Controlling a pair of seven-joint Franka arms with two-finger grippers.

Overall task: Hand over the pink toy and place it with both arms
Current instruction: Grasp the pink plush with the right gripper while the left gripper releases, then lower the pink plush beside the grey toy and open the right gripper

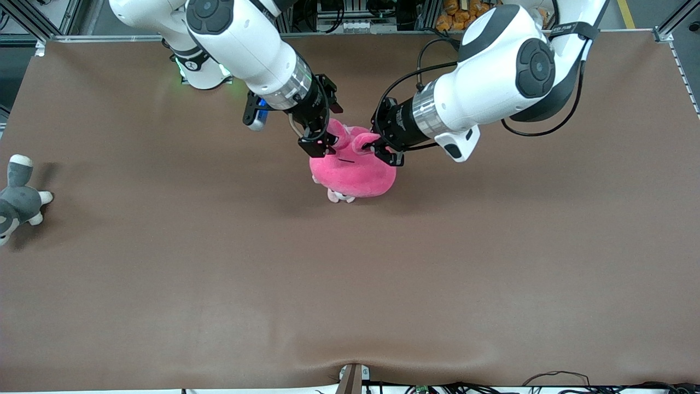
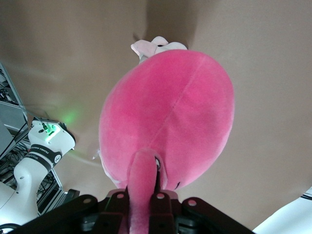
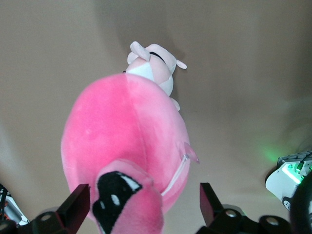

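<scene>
The hot-pink toy hangs over the middle of the table. My left gripper is shut on one of its bulging eye stalks, which shows pinched between the jaws in the left wrist view. My right gripper is open around the other bulging black eye; in the right wrist view its fingers stand wide apart on either side of the eye without touching it. The toy's round body fills both the left wrist view and the right wrist view.
A small pale pink-and-white plush puppy lies on the brown table under the pink toy, and shows in both wrist views. A grey-and-white plush animal lies at the right arm's end of the table.
</scene>
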